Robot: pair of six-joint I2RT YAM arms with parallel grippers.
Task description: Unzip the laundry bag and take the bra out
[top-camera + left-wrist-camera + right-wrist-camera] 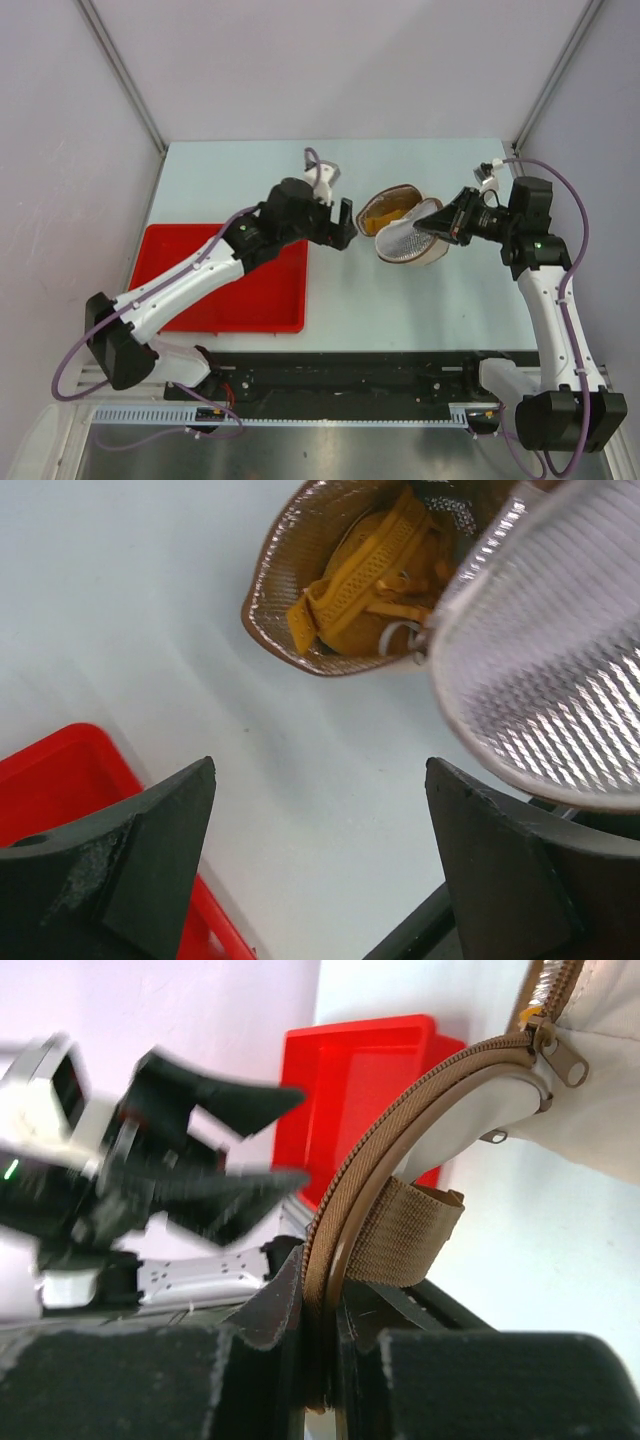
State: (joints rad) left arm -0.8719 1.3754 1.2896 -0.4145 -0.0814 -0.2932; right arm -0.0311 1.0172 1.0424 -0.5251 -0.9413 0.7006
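Note:
The cream mesh laundry bag hangs open above mid-table, its round lid folded back. The mustard-yellow bra sits inside the open half and shows clearly in the left wrist view. My right gripper is shut on the bag's brown zipper rim, holding the lid up. My left gripper is open and empty, just left of the bag, above the table.
A flat red tray lies at the left under my left arm, and shows in the right wrist view. The bag's brown webbing loop and zipper pull hang beside my right fingers.

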